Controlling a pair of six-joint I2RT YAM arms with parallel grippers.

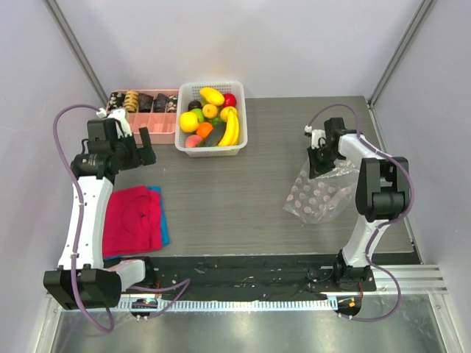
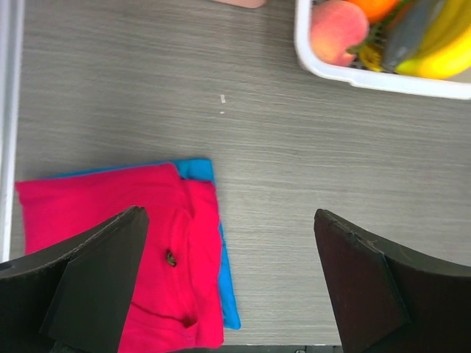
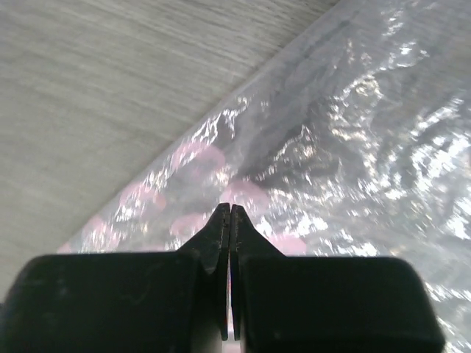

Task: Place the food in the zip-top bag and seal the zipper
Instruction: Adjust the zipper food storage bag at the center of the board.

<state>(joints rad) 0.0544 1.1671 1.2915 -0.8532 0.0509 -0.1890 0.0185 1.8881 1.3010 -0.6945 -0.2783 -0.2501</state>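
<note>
The food, several glossy toy fruits (image 1: 211, 114) including a yellow banana (image 1: 232, 129), lies in a white slatted basket (image 1: 210, 151) at the back. The pink peach (image 2: 337, 29) and banana (image 2: 441, 51) show in the left wrist view. The clear polka-dot zip-top bag (image 1: 320, 195) lies crumpled on the table at the right. My right gripper (image 1: 321, 158) is at the bag's far edge, jaws pressed together on the plastic (image 3: 353, 132). I cannot make out the zipper strip. My left gripper (image 1: 140, 147) is open and empty, above the table left of the basket.
A folded red cloth (image 1: 132, 217) on a blue one lies at the near left, under the left gripper's view (image 2: 103, 206). A pink divided tray (image 1: 158, 118) of rolled-up socks stands left of the basket. Walls close in the sides and back.
</note>
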